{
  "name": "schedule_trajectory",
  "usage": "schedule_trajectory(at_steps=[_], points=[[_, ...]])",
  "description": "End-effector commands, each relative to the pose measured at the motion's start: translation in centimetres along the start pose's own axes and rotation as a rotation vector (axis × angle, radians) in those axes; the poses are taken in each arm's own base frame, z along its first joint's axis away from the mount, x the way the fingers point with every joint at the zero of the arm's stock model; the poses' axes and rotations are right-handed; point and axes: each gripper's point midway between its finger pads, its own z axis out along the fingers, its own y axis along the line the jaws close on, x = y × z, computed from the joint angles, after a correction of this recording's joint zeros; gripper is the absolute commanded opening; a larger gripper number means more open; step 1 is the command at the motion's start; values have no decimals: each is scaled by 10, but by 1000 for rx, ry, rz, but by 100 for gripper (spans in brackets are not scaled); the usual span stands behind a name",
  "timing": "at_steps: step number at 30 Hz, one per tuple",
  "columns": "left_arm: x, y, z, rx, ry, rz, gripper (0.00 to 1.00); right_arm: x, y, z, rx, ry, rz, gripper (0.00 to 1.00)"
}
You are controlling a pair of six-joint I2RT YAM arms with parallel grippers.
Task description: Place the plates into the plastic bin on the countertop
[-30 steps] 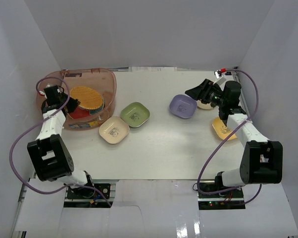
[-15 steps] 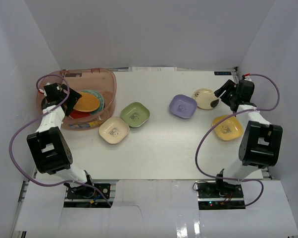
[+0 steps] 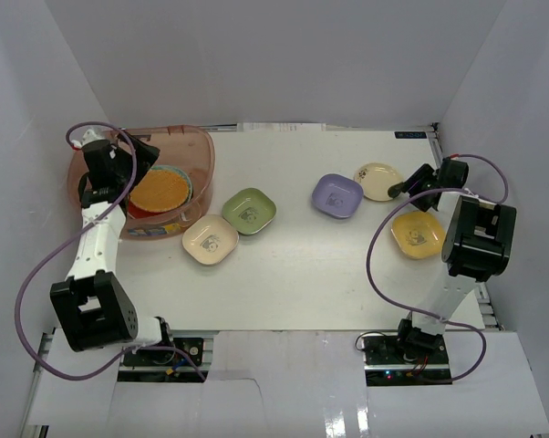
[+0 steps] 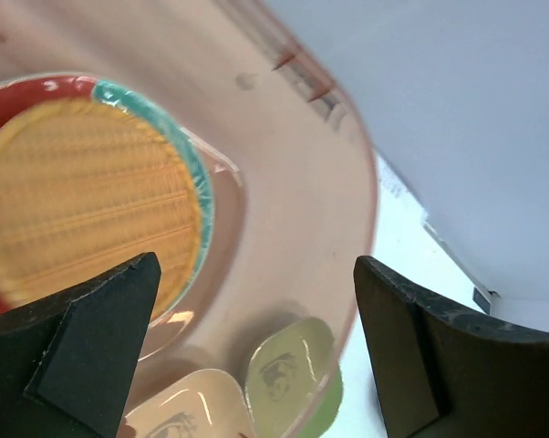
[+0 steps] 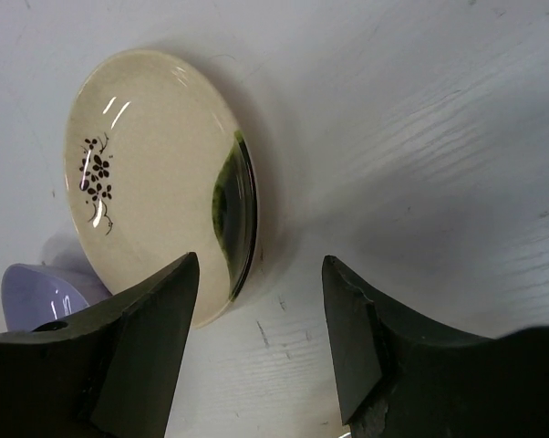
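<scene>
The plastic bin point(image 3: 194, 151) stands at the far left of the countertop point(image 3: 302, 265). An orange woven plate point(image 3: 159, 190) lies flat in it on a teal and a red plate. Above the bin's far left part hangs my left gripper point(image 3: 142, 151), open and empty. In the left wrist view the orange plate point(image 4: 83, 196) lies below the open gripper point(image 4: 256, 338). On the right, my right gripper point(image 3: 404, 187) stands open at the right edge of the beige plate point(image 3: 378, 181). In the right wrist view that plate's rim point(image 5: 243, 219) lies just ahead of the gripper point(image 5: 261, 319), nearer the left finger, untouched.
A lavender dish point(image 3: 336, 195), a green dish point(image 3: 249, 210) and a cream dish point(image 3: 210, 239) sit mid-table. A yellow dish point(image 3: 417, 234) lies beside the right arm. White walls close in the left, right and back sides.
My left gripper opened and let go of the orange plate, which now lies flat in the bin; the gripper lifted away. My right gripper dropped to the beige plate's right edge, jaws slightly narrower.
</scene>
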Motion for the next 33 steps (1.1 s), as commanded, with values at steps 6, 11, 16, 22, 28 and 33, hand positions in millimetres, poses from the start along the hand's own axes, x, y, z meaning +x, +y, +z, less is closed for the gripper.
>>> schedule_trajectory(at_steps=[6, 11, 16, 22, 28, 33], points=[[5, 4, -11, -10, -28, 3, 98, -12, 14, 10, -56, -15, 13, 64], [16, -12, -13, 84, 29, -1, 98, -9, 13, 19, -61, 6, 14, 64], [35, -78, -33, 309, 137, 85, 98, -8, 17, 36, -94, 39, 68, 41], [109, -151, -67, 543, 371, 225, 98, -37, 27, 20, -93, -75, 80, 12], [166, -188, -88, 659, 515, 288, 98, -82, 51, -28, -162, -249, 87, 8], [199, -219, -97, 722, 585, 325, 98, -102, 69, -68, -209, -332, 77, 8]])
